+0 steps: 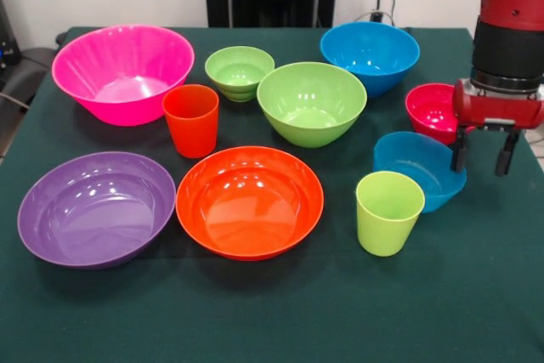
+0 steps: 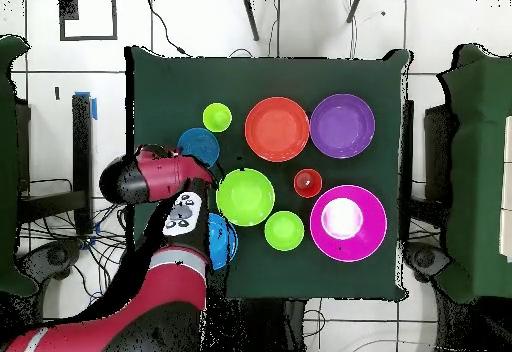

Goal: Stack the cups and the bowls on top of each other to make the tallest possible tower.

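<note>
My gripper [image 1: 484,152] is open and empty. It hangs just right of a small blue bowl [image 1: 418,169] that sits tilted, and in front of the small red bowl [image 1: 432,112]. The lime cup [image 1: 388,212] stands upright in front of the small blue bowl. The orange cup [image 1: 191,119] stands at centre left. The pink [image 1: 123,74], small green [image 1: 239,72], medium green [image 1: 311,104], large blue [image 1: 370,55], orange [image 1: 249,201] and purple [image 1: 96,207] bowls each sit singly on the table. No tower is in view. In the overhead view the arm [image 2: 165,183] hides the red bowl and the gripper.
The green table cloth [image 1: 476,295] has open room at the front right. In the overhead view the lime cup [image 2: 217,118] and small blue bowl [image 2: 200,145] lie near the table's left edge, and chairs stand at both sides.
</note>
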Available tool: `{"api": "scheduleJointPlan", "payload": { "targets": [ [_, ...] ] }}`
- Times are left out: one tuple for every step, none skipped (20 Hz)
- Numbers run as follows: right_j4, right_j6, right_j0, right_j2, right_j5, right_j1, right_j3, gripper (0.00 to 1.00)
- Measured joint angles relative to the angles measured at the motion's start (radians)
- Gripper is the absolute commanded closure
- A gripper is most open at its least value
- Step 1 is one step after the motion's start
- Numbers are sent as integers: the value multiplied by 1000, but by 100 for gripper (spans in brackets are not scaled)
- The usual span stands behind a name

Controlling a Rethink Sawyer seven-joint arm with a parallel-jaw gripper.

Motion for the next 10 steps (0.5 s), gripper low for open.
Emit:
{"api": "scheduleJointPlan", "payload": {
  "targets": [
    [7,0,10,-9,-1,9,-5,0],
    [17,0,26,-23,-1,21,-12,0],
    [23,0,37,-33,-1,29,-15,0],
    [30,0,49,-44,-1,37,-19,0],
    [39,0,67,-62,-1,49,-25,0],
    [50,2,89,-85,-1,62,-32,0],
    [56,3,101,-97,-1,69,-35,0],
    [62,4,112,-110,-1,76,-39,0],
    [71,6,131,-131,-1,87,-44,0],
    [83,10,158,-163,-1,104,-53,0]
  ]
}}
